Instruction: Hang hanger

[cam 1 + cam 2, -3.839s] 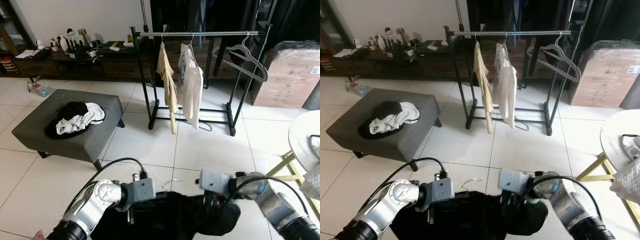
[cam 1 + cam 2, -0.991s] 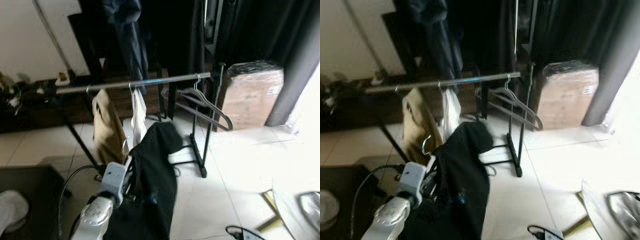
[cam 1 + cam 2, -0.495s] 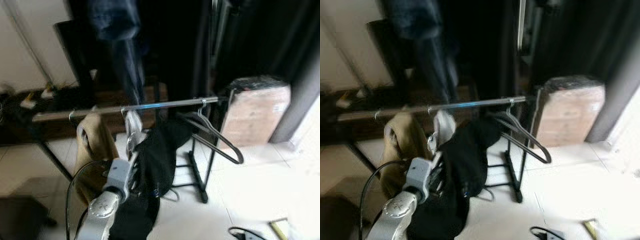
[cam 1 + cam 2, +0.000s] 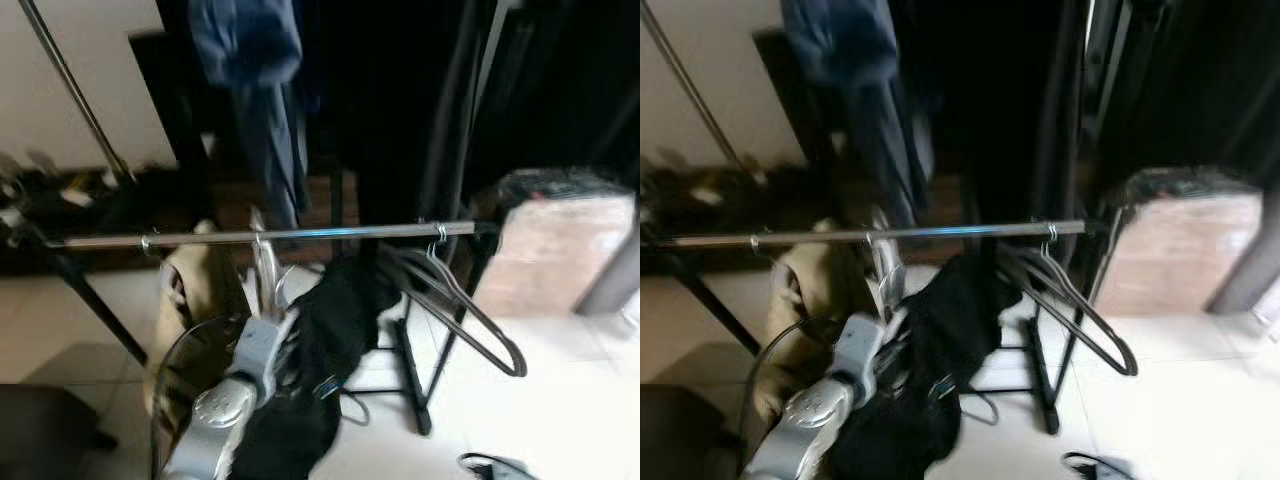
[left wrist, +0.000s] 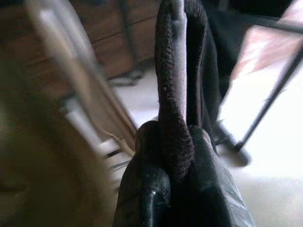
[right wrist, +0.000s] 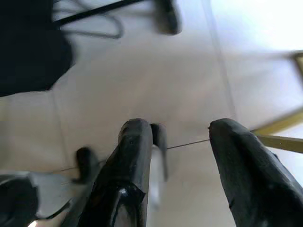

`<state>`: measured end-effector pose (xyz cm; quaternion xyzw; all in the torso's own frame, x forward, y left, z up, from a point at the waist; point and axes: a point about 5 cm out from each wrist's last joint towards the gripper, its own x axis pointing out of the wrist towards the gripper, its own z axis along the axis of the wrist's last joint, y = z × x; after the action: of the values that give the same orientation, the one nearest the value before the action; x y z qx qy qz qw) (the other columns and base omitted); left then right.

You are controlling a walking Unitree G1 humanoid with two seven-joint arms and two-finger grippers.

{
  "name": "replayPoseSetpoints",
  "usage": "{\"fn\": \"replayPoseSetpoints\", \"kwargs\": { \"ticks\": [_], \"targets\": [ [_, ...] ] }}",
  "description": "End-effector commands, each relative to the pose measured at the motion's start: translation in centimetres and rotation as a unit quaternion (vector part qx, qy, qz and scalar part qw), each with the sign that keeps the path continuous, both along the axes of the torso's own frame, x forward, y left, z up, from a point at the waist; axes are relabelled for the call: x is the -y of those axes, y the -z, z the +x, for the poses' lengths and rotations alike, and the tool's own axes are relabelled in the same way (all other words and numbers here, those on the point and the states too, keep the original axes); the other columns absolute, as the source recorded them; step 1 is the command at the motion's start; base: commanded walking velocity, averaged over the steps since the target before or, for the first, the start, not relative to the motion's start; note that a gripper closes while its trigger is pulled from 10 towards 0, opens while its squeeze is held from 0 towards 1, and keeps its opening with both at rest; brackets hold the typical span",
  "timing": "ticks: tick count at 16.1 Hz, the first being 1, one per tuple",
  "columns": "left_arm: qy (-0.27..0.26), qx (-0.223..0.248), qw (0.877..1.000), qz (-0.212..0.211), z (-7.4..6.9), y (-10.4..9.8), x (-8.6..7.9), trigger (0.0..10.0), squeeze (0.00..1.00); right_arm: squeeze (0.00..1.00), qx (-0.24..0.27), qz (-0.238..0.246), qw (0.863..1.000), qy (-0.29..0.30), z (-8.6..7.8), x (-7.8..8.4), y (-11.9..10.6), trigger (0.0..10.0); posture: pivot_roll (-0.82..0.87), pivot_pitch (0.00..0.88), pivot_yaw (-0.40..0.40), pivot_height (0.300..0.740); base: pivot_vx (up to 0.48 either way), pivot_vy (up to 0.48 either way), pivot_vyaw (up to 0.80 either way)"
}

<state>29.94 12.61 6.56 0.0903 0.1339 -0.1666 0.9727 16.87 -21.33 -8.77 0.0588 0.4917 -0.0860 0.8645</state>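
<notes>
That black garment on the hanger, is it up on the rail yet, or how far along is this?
Not yet. Done: the black garment is carried up to the rail. In hand: the left end effector grips it just below the rail. Left: hooking the hanger over the rail, between the tan garment and the empty hangers.

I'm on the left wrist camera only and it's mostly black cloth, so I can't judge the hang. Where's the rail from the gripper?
Observer: The rail runs level just above the left gripper, whose jaws hold the black garment up under it.
Operator: What's on the rail already?
Observer: A beige garment hangs from it, on the gripper's left.
Operator: Any free rail?
Observer: Yes, a bare stretch above the black garment, running right to the empty hangers at the right end.
</notes>
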Motion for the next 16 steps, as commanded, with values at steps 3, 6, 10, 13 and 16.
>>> {"fn": "replayPoseSetpoints", "kwargs": {
  "ticks": [3, 6, 10, 13, 16],
  "targets": [
    [0.065, 0.024, 0.997, 0.018, 1.0, -1.2, 2.1, 10.0, 0.00, 0.00, -0.024, -0.008, 1.000, 0.000, -1.6, 0.9, 0.5, 10.0, -0.08, 0.074, 0.035, 0.740, 0.000, 0.000, 0.00],
    [0.100, 0.021, 0.994, 0.034, 2.1, -1.7, 2.6, 10.0, 0.00, 0.00, -0.031, -0.012, 0.999, -0.007, -2.6, 1.5, 0.7, 10.0, -0.09, 0.080, 0.032, 0.740, 0.000, 0.000, 0.00],
    [0.122, 0.022, 0.992, -0.019, 3.9, -3.3, 4.6, 10.0, 0.00, 0.00, -0.037, -0.008, 0.999, -0.029, -2.7, 0.7, 0.9, 10.0, -0.10, 0.078, 0.033, 0.740, 0.000, 0.000, 0.00],
    [0.171, 0.003, 0.982, -0.077, 4.1, -4.3, 6.5, 10.0, 0.00, 0.00, -0.029, -0.001, 0.999, -0.043, -1.4, -0.8, 0.7, 10.0, -0.11, 0.075, 0.044, 0.740, 0.000, 0.000, 0.00],
    [0.083, 0.015, 0.993, -0.085, 5.4, -4.7, 6.2, 10.0, 0.00, 0.00, -0.023, 0.005, 0.999, -0.049, -0.7, -1.8, 0.6, 10.0, -0.13, 0.074, 0.052, 0.740, 0.000, 0.000, 0.00]
  ]
}}
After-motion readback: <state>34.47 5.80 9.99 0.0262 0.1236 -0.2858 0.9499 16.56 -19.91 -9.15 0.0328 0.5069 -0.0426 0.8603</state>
